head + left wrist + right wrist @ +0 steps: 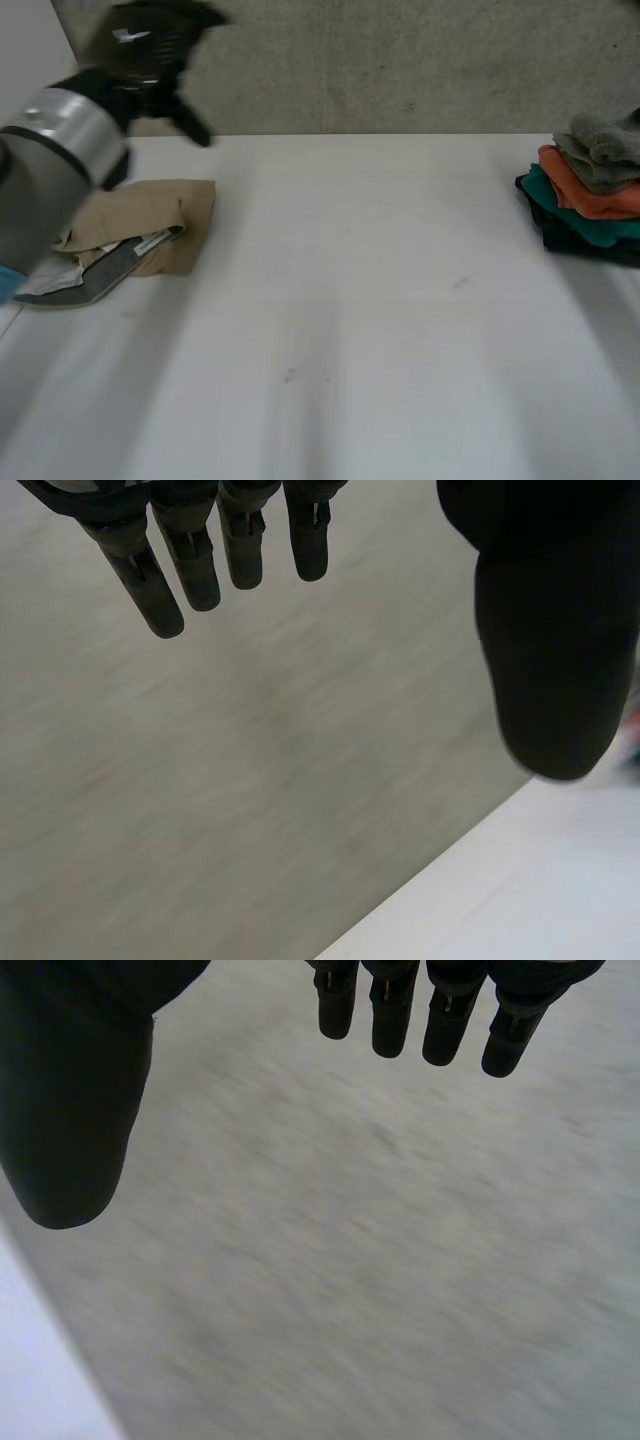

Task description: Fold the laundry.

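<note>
At left of the table (350, 300), left hand (150, 50) raised, fingers (195, 570) straight (right hand (70, 1110) straight-fingered).

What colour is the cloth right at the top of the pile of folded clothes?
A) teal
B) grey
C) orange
B: a grey folded cloth lies highest, with the orange cloth and the teal cloth beneath it.

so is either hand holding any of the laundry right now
Nothing is held: the left hand and the right hand both show straight, empty fingers.
</note>
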You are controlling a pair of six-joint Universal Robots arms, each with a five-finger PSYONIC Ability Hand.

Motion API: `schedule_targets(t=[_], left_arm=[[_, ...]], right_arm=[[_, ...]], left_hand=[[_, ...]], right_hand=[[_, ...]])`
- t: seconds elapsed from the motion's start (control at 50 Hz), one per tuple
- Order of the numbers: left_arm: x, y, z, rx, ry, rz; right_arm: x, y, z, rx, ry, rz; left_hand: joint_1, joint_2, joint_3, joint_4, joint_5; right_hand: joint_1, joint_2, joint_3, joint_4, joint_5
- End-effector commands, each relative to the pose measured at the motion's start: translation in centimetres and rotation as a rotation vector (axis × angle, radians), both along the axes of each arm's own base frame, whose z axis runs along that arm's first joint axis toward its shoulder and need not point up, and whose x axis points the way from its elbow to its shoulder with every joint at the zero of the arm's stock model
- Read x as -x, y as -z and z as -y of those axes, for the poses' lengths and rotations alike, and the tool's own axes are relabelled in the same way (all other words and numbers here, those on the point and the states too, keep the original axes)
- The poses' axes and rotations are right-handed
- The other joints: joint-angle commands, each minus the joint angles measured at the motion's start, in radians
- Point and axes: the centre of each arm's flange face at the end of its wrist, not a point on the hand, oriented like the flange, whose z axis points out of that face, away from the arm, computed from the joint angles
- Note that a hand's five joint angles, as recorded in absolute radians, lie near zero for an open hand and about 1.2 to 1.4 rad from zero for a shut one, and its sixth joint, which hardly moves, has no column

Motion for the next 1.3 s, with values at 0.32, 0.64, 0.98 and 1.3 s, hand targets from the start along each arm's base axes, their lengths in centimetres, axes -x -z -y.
schedule_targets(t=[0.32,0.64,0.98,1.3], left_arm=[[-13.9,20.2,16.6,-0.144,-0.305,0.469],[-6.4,13.2,13.3,-0.018,-0.259,0.305],[14.8,9.4,-0.5,-0.041,0.187,-0.108],[17.0,10.1,-4.7,-0.096,0.367,-0.129]], right_arm=[[-6.1,12.3,-7.2,-0.425,-0.177,-0.126],[-5.4,12.7,-7.3,-0.446,-0.109,-0.124],[-4.5,12.9,-6.8,-0.462,0.030,-0.100],[-3.7,13.1,-6.6,-0.512,0.125,-0.072]], left_hand=[[0.144,0.148,0.148,0.153,0.145],[1.172,1.176,1.176,1.181,1.173],[1.172,1.176,1.176,1.181,1.173],[-0.050,-0.045,-0.045,-0.041,-0.048]], right_hand=[[-0.057,-0.046,-0.043,-0.044,-0.048],[-0.057,-0.046,-0.043,-0.044,-0.048],[-0.057,-0.046,-0.043,-0.044,-0.048],[-0.057,-0.046,-0.043,-0.044,-0.048]])
